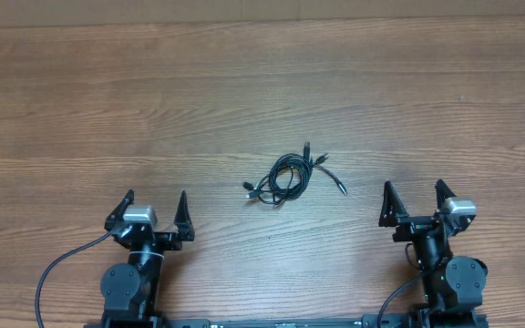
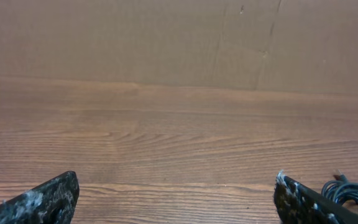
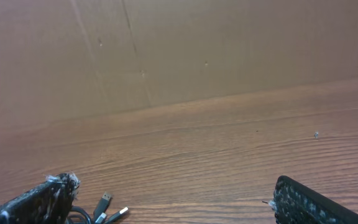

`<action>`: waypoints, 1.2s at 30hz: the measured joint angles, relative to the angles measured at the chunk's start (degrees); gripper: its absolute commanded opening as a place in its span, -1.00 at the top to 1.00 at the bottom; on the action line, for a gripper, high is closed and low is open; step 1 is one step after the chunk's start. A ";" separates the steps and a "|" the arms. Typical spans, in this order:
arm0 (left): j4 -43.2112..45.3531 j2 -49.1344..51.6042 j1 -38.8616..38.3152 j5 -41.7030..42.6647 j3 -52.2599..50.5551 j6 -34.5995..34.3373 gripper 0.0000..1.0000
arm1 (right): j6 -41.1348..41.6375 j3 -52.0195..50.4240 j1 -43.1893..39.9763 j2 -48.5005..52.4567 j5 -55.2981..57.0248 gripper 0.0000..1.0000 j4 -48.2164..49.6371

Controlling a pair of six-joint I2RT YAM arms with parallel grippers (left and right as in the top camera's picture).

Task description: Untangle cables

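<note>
Left fingers (image 1: 182, 210): nearest to me, spread wide with nothing between them. They sit nearer than the cables (image 1: 285, 178) and off to their left, well apart from them.
Right fingers (image 1: 387, 200): also spread wide and empty, nearer than the cables and to their right. They look a little closer to the bundle than the left pair.
Cables: one small knot of thin black cords lying flat on the surface (image 1: 244, 73), between my two pairs of fingers and a bit farther out. Loops overlap in the middle of the bundle.
Plug ends (image 3: 107, 213): several short tails stick out of the bundle, on its far side, its right and its left. My right wrist view shows two of them with metal tips.
Handling: I judge the cords light, limp and easily dragged. A pull on one strand would likely move the whole knot unless my other fingers pin it.
Where to hold: a free tail just behind its plug looks best, as the plug body is stiffer than the cord. The crossed loops in the middle look worse.
Beyond the cables: bare wood grain, then a plain brown wall (image 2: 166, 37) at the far edge.
</note>
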 measured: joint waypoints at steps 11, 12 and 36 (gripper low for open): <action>0.02 0.00 0.00 0.00 0.00 0.00 -0.99 | 0.00 0.00 0.00 0.00 0.00 -1.00 0.00; 0.00 0.00 0.00 0.00 0.00 0.00 -0.99 | -0.02 0.00 0.00 0.00 0.00 -1.00 -0.02; -3.93 0.00 0.00 0.00 1.77 -1.60 -0.99 | -0.02 0.00 0.00 0.00 0.02 -1.00 0.00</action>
